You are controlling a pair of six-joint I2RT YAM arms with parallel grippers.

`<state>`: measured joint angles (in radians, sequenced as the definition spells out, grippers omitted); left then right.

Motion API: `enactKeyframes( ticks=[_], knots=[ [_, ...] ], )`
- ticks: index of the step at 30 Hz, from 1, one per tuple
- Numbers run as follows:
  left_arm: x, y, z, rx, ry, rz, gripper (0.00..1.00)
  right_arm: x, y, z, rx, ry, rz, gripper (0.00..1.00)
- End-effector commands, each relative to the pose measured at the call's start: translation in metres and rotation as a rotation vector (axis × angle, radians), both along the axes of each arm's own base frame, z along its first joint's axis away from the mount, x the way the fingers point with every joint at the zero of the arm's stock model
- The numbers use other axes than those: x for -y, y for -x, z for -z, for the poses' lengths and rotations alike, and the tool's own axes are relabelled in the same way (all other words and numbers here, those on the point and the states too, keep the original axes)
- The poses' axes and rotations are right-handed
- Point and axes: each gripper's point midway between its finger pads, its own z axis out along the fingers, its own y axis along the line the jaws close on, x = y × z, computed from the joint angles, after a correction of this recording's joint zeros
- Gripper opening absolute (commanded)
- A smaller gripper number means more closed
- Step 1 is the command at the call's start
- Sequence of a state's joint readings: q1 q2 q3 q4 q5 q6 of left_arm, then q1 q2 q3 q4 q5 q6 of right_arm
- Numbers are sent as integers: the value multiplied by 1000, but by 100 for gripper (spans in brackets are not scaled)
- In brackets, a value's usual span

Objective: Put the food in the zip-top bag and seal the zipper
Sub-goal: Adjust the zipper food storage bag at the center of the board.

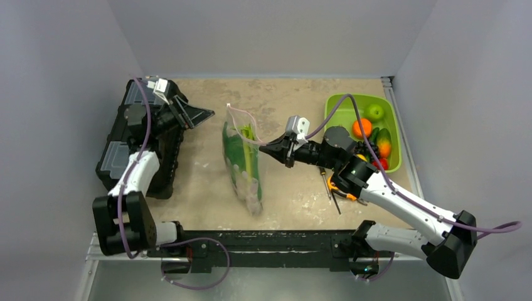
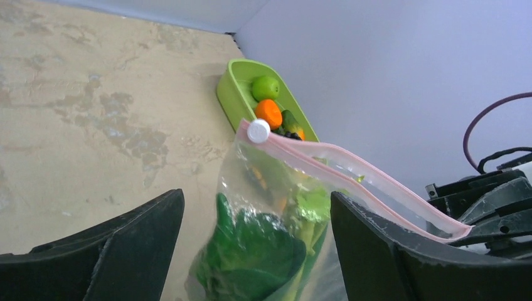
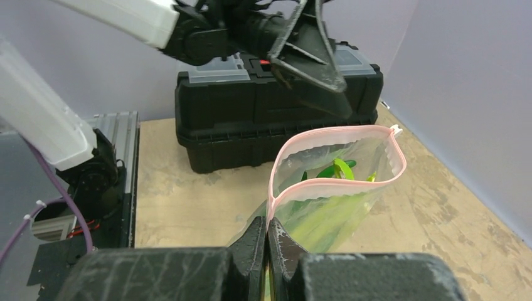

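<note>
Black plastic marks the far left: the toolbox sits there, and above it the left gripper hangs with its jaws spread wide, holding nothing and aimed at the bag's mouth. In the middle of the surface, the zip-top bag is raised at its mouth, and its lower part appears to rest on the surface. The food is already inside, dark leaves and pale stalks showing through the film.

That film looks thin, floppy and slick, and the load looks light, so the bag will likely sag and twist wherever it is unsupported. The leaves would bruise under a hard squeeze. The zipper gapes in a loop. It seems the stiffest part and the best place to take hold, near the free end by the small white tab.

Right of the bag, the right gripper has its jaws pressed together on the strip's other end. Farther right stands the lime-green bin. No brand, label or lettering can be read anywhere.
</note>
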<state>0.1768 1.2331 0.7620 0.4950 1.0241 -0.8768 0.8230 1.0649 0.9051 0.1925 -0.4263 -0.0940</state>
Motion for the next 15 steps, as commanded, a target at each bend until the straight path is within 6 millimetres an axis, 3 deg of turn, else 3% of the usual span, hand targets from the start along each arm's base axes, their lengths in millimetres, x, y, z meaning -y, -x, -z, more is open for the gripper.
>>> enactKeyframes(
  ticks=[1, 6, 10, 15],
  knots=[
    [10, -13, -36, 214, -6, 151, 93, 1, 7, -37, 83, -54, -49, 0],
    [23, -37, 5, 145, 35, 208, 98, 2, 8, -39, 87, -53, -57, 0],
    [42, -40, 4, 204, 93, 303, 99, 0, 7, -35, 80, -42, -62, 0],
    [55, -25, 7, 186, 95, 373, 78, 0, 4, -35, 83, -38, -52, 0]
  ],
)
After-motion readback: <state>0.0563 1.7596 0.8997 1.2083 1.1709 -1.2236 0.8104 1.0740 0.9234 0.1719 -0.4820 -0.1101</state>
